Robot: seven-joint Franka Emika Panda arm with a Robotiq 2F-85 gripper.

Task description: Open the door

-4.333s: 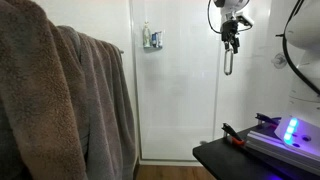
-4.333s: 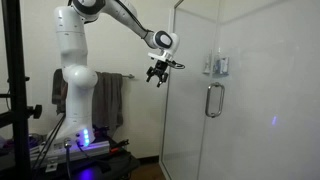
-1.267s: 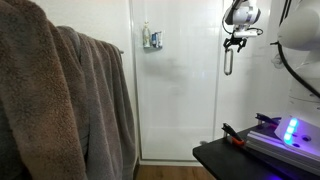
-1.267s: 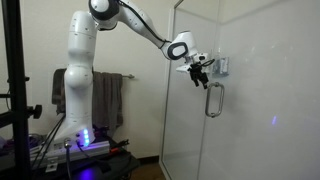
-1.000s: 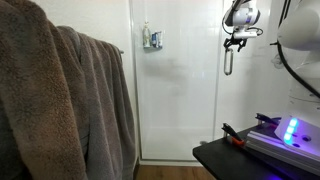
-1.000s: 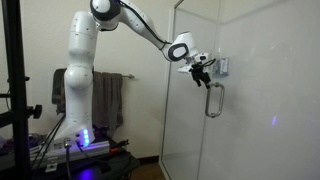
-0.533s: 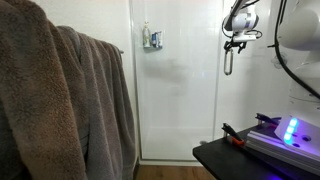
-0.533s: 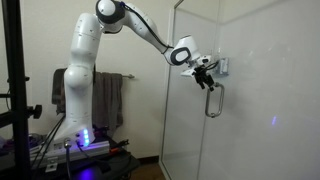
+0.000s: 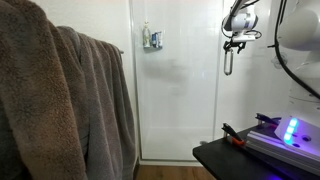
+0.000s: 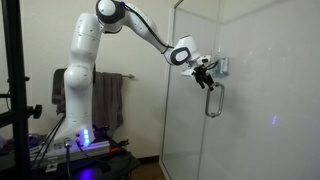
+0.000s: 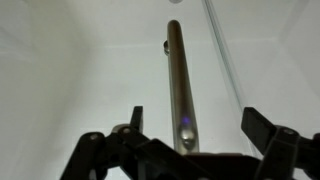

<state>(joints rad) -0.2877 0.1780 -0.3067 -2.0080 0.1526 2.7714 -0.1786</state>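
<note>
The door [image 10: 250,100] is a tall clear glass shower panel; it also shows in an exterior view [image 9: 175,90]. Its slim chrome loop handle [image 10: 213,100] hangs near the panel's edge, also seen in an exterior view [image 9: 228,60] and in the wrist view [image 11: 178,85]. My gripper [image 10: 204,72] is at the top of the handle, also in an exterior view [image 9: 236,38]. In the wrist view the gripper [image 11: 195,128] is open, with a finger on each side of the chrome bar, not touching it.
Brown towels [image 9: 60,110] hang close to the camera and behind the robot base [image 10: 105,100]. A small bottle rack [image 9: 152,40] is on the white wall inside the shower. A dark table with a lit device [image 9: 285,135] stands low at the side.
Over the last seconds the arm reached from open space to the top of the handle. In the last half second it barely moved.
</note>
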